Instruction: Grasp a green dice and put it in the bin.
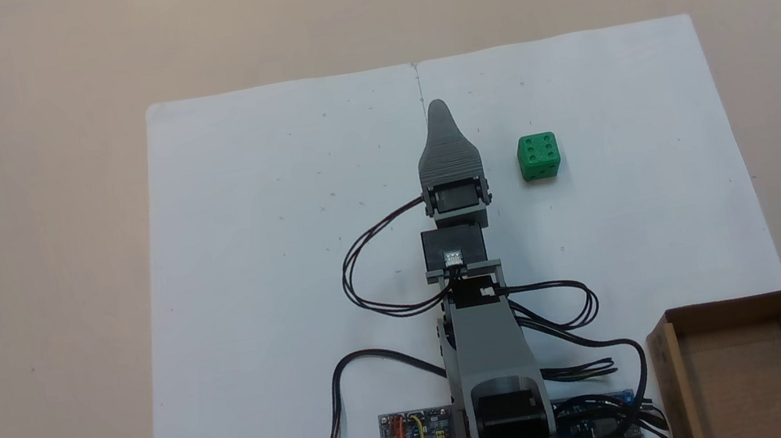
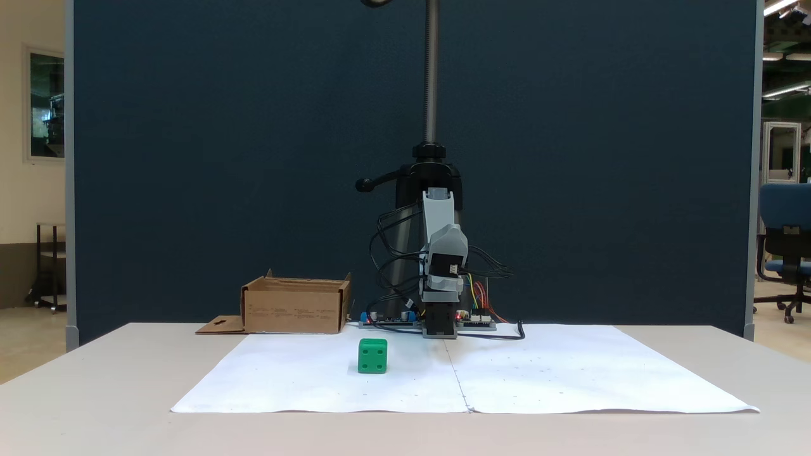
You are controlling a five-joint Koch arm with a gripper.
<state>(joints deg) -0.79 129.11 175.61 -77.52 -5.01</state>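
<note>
Arm folded, dice free on the paper.
The gripper [image 1: 438, 112] points to 12 o'clock, its opening impossible to tell; the green dice [image 1: 539, 156] sits at its 3 o'clock, the bin [image 1: 760, 367] well apart at 5.

The green dice [image 1: 539, 156] [image 2: 372, 355] is a small bright green cube with round sunken pips, sitting flat right of centre in the fixed view from above. The bin [image 1: 771, 361] [image 2: 296, 306], a brown cardboard box with low walls and a slotted side flap, stands open at the lower right corner, well apart from the dice.
</note>
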